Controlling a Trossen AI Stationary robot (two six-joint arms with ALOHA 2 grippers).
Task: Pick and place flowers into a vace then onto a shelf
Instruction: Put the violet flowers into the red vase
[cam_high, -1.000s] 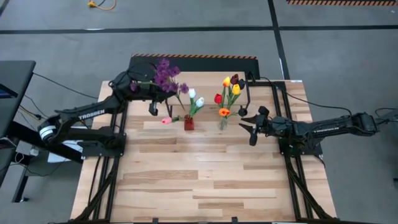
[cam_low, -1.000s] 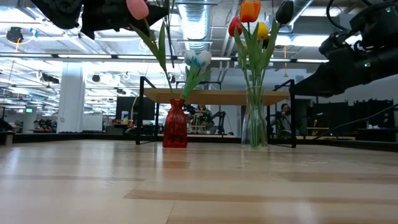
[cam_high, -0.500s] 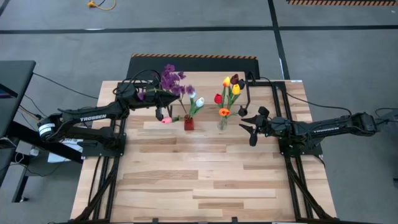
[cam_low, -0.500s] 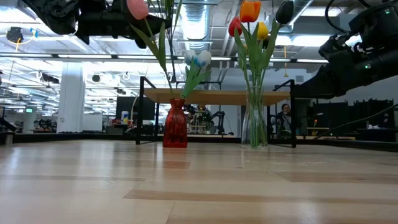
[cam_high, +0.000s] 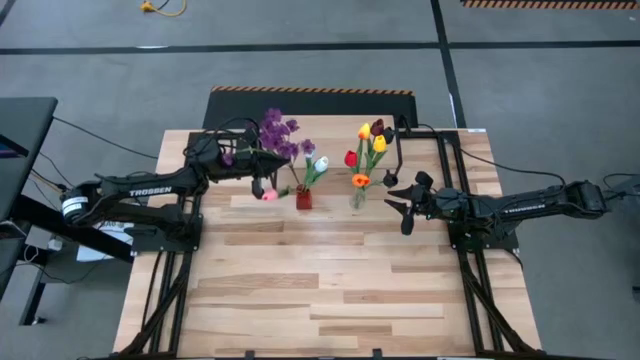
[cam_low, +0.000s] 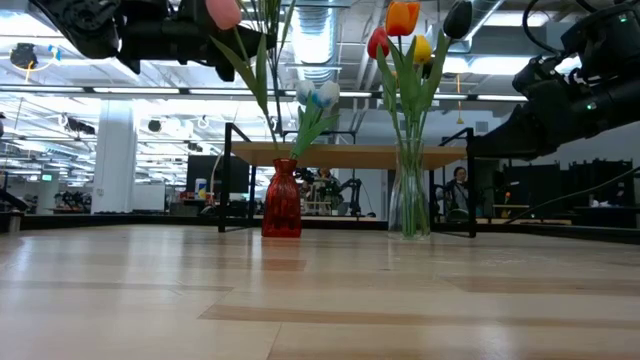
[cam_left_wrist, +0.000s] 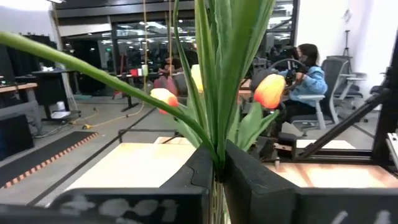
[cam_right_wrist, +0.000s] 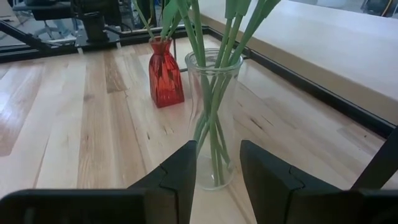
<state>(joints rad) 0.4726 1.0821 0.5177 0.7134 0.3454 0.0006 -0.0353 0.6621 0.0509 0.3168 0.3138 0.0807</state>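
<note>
Near half of table (cam_high: 300, 290) bare. Right gripper (cam_high: 400, 208) at 3 o'clock of clear vase (cam_high: 357, 199), fingers part-open, holding nothing. Left gripper (cam_high: 262, 180) clamped on flowers (cam_high: 280, 135) at 9 o'clock of red vase (cam_high: 303, 197). Shelf (cam_high: 330, 140) along far edge.

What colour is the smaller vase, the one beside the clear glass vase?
Red vase, seen best in the right wrist view.

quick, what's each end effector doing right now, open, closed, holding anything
Left end effector: closed on a bunch of flowers above the red vase.
Right end effector: open, empty, facing the glass vase.
</note>
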